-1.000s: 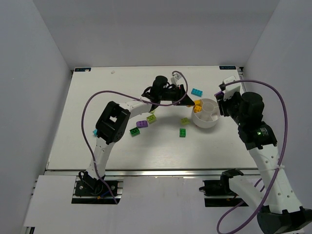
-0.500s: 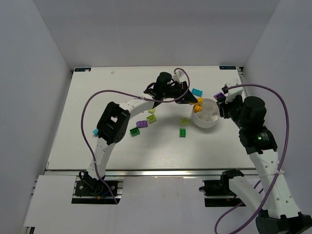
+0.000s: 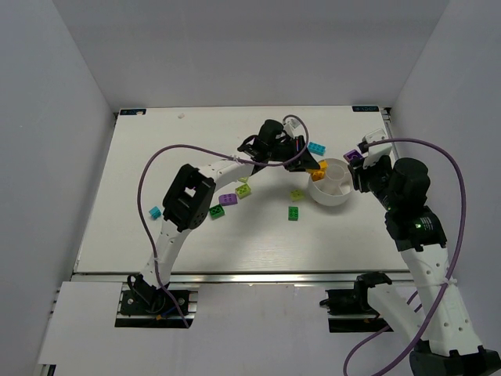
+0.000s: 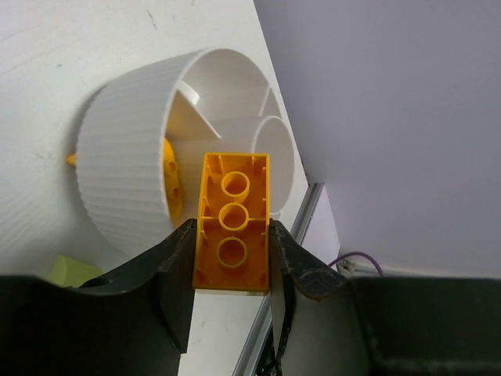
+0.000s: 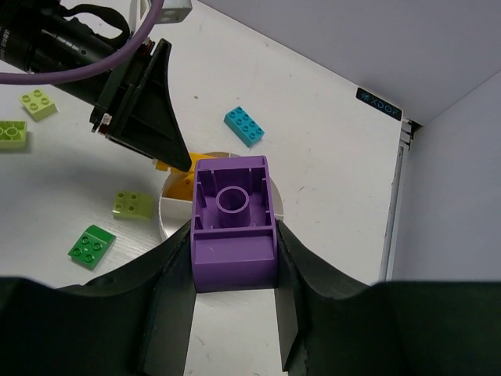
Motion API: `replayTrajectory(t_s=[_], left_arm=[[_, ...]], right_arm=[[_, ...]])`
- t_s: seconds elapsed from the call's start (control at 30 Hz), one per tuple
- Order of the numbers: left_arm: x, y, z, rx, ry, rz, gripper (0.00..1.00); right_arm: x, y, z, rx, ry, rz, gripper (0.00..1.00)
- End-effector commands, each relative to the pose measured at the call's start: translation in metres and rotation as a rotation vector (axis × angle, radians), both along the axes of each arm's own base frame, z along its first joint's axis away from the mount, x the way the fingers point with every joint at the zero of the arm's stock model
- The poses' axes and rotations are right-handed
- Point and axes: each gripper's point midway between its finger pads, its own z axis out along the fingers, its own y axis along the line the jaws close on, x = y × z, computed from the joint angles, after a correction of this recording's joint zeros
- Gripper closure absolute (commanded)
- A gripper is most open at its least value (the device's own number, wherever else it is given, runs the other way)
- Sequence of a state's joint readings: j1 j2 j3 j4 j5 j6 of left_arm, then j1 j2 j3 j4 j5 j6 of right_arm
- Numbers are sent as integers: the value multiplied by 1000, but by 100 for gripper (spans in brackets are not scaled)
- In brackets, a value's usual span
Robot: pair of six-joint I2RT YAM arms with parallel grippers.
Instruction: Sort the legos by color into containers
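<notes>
The white divided bowl [image 3: 335,192] stands right of centre. My left gripper [image 3: 314,166] is shut on an orange brick [image 4: 232,223] and holds it at the bowl's [image 4: 125,180] left rim, over a compartment with another orange brick [image 4: 171,171]. My right gripper [image 3: 357,159] is shut on a purple brick [image 5: 233,227], held studs-down above the bowl's [image 5: 174,213] right side. Loose on the table are a cyan brick [image 3: 316,147], a lime brick [image 3: 297,193], a green brick [image 3: 293,213], and a purple brick [image 3: 228,199].
Further left lie lime bricks [image 3: 243,190], a green brick [image 3: 216,211] and a cyan brick [image 3: 155,212]. The left arm stretches across the table's far middle. The table's right edge [image 3: 389,157] runs close behind my right gripper.
My left gripper has moved right with the orange brick, up to the bowl's rim. My right gripper has shifted slightly right and towards me with the purple brick.
</notes>
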State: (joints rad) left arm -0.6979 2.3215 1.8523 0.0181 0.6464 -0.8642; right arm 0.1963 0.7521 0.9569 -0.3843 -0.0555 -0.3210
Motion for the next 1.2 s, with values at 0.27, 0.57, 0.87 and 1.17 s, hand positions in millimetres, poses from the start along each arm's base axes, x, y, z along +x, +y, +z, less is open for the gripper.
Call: replayTrajectory(t_s=[0.27,0.57,0.87,1.17], left_arm=[[8,-5,14,-16,-2,37,72],[9,-5,12,9,18,43,57],[3,-8,9,15,34,27,50],[3,-8,8,15,35,30,40]], right_arm=[[1,3,12,20,-56,14,100],[1,3,9,24,-55,14,100],[0,2,8,26,-56,14,100],[0,2,6,24,-57,11,100]])
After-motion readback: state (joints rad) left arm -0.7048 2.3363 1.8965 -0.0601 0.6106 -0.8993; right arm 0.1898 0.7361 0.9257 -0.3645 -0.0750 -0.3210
